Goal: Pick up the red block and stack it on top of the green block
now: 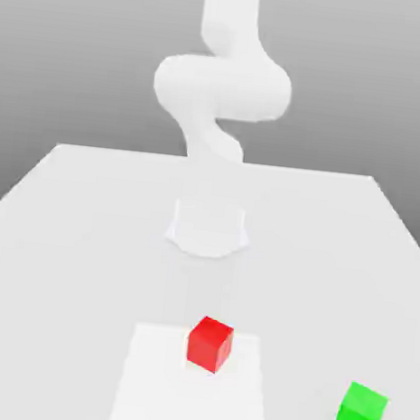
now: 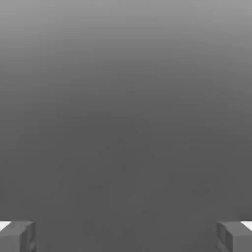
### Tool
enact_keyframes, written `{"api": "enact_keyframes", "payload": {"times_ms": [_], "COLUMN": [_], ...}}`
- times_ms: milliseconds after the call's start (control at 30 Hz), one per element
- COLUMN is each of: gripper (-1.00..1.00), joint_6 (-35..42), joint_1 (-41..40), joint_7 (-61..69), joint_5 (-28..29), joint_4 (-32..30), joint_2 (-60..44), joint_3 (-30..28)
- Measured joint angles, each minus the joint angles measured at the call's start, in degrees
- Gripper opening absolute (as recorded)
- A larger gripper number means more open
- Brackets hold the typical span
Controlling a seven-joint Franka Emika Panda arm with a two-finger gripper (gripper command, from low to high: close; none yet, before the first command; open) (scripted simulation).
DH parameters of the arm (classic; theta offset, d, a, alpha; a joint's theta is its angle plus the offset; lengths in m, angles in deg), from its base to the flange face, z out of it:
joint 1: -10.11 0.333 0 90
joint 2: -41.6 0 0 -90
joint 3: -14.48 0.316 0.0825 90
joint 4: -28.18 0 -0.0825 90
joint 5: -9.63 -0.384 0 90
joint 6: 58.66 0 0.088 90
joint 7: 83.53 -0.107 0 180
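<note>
The arm (image 1: 222,87) is plain white all over, kinda washed out, built from fat rounded tube segments with smooth bulgy joints, no visible screws, cables or markings on it. It sits on a round white base (image 1: 208,230) shaped like a short cylinder with a wider flange at the bottom. In the hand view, the fingertips (image 2: 17,236) are blocky grey pads with squared edges and a bit of white on their outer corners.

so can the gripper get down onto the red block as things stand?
Probably yes. The red block sits alone on the table, nothing touching it, with the green block well off toward the exterior view's right. The fingers are spread wide with nothing between them.
</note>
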Motion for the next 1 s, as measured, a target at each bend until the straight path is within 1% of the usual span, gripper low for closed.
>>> {"api": "enact_keyframes", "payload": {"times_ms": [167, 367, 500, 567, 633, 733, 867, 900, 1000], "gripper": [0.00, 0.00, 0.00, 0.00, 0.00, 0.00, 0.00, -1.00, -1.00], "joint_6": [-6.7, -14.7, -20.7, -24.4, -27.7, -32.3, -38.3, -39.1, -39.1], "joint_1": [-2.7, -5.0, -5.9, -5.7, -5.6, -5.8, -2.4, -1.8, -1.8], "joint_7": [-7.6, -16.4, -22.0, -24.4, -26.0, -28.7, -32.2, -32.6, -32.6], "joint_5": [0.9, 1.5, 0.6, -1.0, -0.7, 2.4, 7.2, 7.8, 7.8], "joint_4": [-7.6, -16.6, -23.2, -26.8, -27.8, -27.4, -26.5, -26.4, -26.4], "joint_2": [-9.9, -21.8, -30.8, -36.1, -40.4, -45.9, -53.1, -54.1, -54.1], "joint_3": [3.8, 6.8, 8.2, 8.5, 8.4, 7.8, 3.3, 2.5, 2.5]}}
